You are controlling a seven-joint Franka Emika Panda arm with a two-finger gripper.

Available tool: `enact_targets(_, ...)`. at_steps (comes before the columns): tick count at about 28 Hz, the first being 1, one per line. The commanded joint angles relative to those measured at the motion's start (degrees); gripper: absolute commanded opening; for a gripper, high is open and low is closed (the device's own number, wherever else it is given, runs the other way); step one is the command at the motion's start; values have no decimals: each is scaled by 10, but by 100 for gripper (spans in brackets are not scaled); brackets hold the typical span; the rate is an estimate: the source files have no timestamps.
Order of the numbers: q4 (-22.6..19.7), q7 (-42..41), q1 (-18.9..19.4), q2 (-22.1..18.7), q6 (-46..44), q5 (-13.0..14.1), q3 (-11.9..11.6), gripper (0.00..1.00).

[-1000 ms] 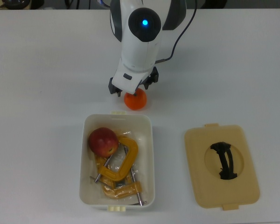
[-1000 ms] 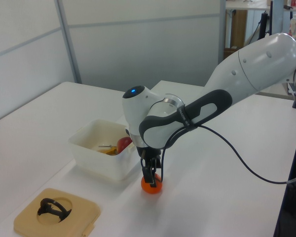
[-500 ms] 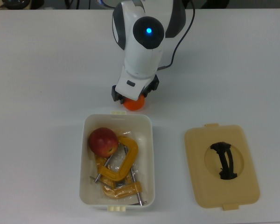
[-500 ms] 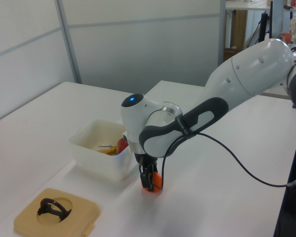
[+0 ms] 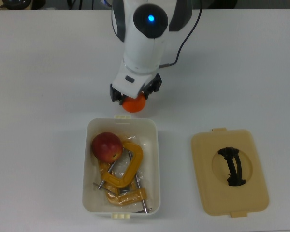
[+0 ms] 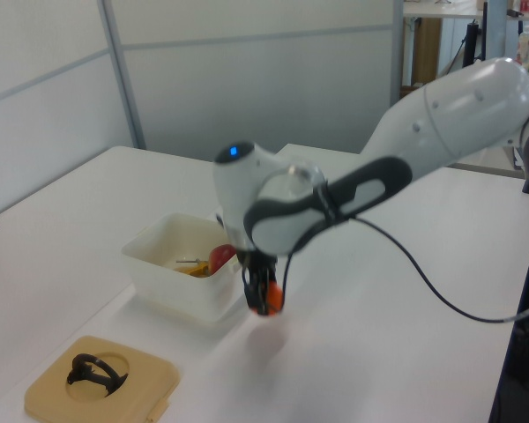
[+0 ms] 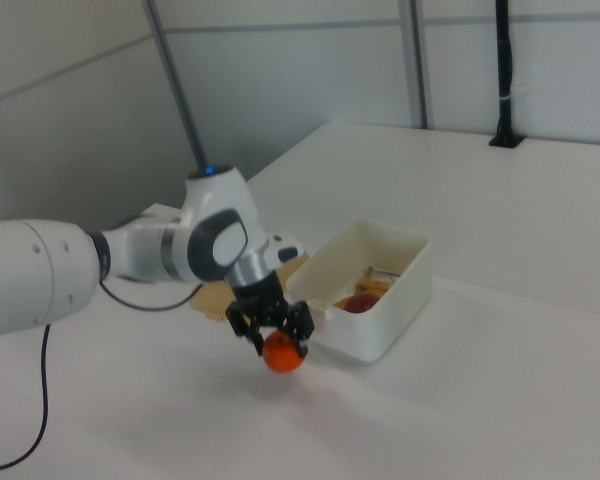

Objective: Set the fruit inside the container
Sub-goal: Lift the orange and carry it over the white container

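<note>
Hand [image 7: 277,337] pinching orange [image 7: 282,354], lifted clear of counter [image 7: 500,390], just beside tub [image 7: 375,290]; apple [image 5: 106,147] inside.

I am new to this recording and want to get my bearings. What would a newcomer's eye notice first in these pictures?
First, the white robot arm, whose gripper holds a bright orange lifted off the white table, just beside the white tub. Next, the tub itself: a dark red apple lies in it on top of yellow-orange clamps. At the top view's right, a tan lid with a black handle lies flat on the table.
</note>
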Motion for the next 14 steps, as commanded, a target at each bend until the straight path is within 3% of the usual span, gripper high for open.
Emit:
enact_targets(1,100,7,-22,-16,-79,13,2,38)
enact_targets(6,117,14,-30,-13,-60,29,0,38)
enact_targets(10,127,66,-32,-5,20,51,-3,38)
enact_targets(14,128,155,-32,30,165,45,-3,39)
